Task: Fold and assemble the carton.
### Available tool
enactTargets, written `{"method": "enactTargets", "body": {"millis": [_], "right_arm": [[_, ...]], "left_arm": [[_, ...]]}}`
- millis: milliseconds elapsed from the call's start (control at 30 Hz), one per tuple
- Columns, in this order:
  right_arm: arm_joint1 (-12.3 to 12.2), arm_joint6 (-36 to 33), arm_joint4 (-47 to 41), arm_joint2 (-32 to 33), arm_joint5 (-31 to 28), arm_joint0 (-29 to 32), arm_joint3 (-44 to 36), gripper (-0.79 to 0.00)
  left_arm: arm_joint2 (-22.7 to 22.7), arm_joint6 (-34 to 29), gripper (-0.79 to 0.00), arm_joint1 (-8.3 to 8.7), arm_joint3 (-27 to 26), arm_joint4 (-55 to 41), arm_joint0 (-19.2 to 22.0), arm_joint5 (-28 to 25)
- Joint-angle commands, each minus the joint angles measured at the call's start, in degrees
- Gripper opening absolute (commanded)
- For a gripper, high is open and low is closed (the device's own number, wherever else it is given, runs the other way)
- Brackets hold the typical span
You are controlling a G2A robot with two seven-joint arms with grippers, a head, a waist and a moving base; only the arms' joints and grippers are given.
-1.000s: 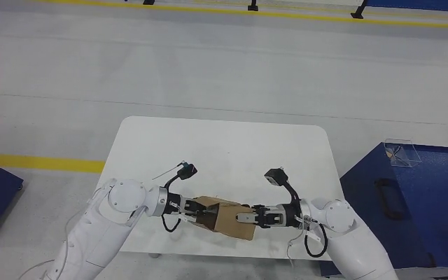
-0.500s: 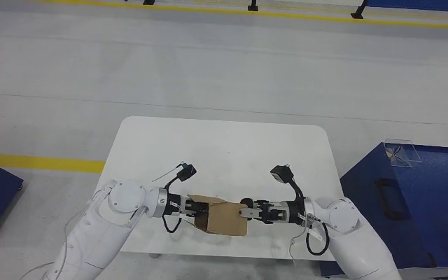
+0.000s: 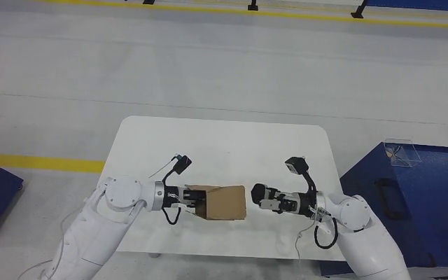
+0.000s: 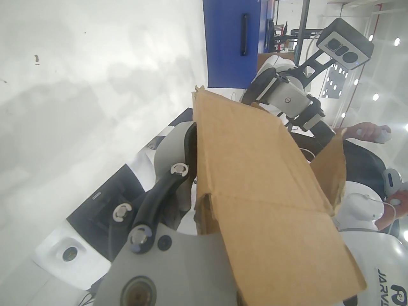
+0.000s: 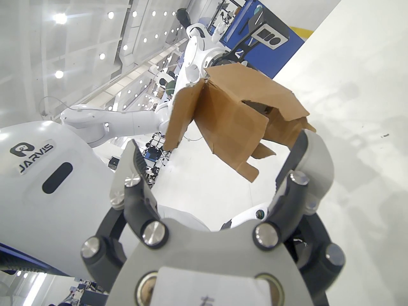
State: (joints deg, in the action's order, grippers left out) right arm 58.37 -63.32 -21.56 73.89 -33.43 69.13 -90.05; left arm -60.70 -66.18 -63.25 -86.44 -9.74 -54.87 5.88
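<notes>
A brown cardboard carton (image 3: 225, 203), partly folded with loose flaps, hangs well above the white table (image 3: 224, 143) near its front edge. My left gripper (image 3: 194, 202) is shut on the carton's left wall. In the left wrist view one finger (image 4: 188, 148) presses the carton (image 4: 255, 176) from outside, and the other is hidden behind the cardboard. My right gripper (image 3: 257, 195) stands open a short way to the right of the carton, not touching it. In the right wrist view its fingers (image 5: 307, 151) spread wide, with the carton (image 5: 236, 109) beyond them.
A blue cabinet (image 3: 402, 199) stands beside the table's right side, with a clear container (image 3: 400, 150) on top. The table's front edge lies just below both grippers. Bare tabletop stretches behind the carton.
My right gripper has let go of the carton and drawn back to the right. The left gripper has carried the carton a little away from the front edge and turned it.
</notes>
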Motion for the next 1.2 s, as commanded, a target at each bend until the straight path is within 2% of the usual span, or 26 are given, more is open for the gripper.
{"method": "enactTargets", "body": {"millis": [0, 133, 233, 533, 633, 733, 933, 1167], "right_arm": [[-0.1, 4.5, 2.2, 1.4, 0.6, 0.4, -0.9, 0.0], [-0.3, 11.8, 10.1, 3.9, 2.6, 2.1, -3.0, 0.0], [-0.4, 15.4, 15.2, 4.3, 3.9, 3.1, -3.9, 0.0], [0.2, 20.0, 21.6, 0.5, 5.3, 3.4, -4.5, 0.0], [0.4, 22.1, 30.2, -1.2, 6.8, 2.7, -4.2, 0.0], [0.9, 24.4, 34.4, -4.3, 8.4, 2.0, -3.1, 0.0], [1.9, 25.2, 35.2, -9.0, 8.8, 0.1, -0.5, 0.0], [1.7, 24.3, 30.3, -6.8, 6.9, -0.8, 0.5, 0.0]], "left_arm": [[-0.7, -1.5, -0.785, -0.44, 2.6, -12.3, 0.3, 2.8], [0.4, -4.2, -0.785, -1.71, 8.8, -24.9, 2.4, 5.5], [2.0, -6.5, -0.785, -2.63, 12.3, -29.4, 4.1, 3.7], [6.8, -6.8, -0.785, -4.48, 17.8, -28.8, 8.2, -0.8], [7.4, -7.0, -0.785, -4.84, 18.5, -29.4, 8.9, -0.9], [7.5, -7.2, -0.785, -5.05, 19.0, -29.8, 9.4, -1.2], [8.0, -8.2, -0.785, -5.42, 19.5, -30.7, 9.9, -1.2], [8.2, -8.4, -0.785, -5.72, 20.8, -31.0, 10.3, -0.8]]}}
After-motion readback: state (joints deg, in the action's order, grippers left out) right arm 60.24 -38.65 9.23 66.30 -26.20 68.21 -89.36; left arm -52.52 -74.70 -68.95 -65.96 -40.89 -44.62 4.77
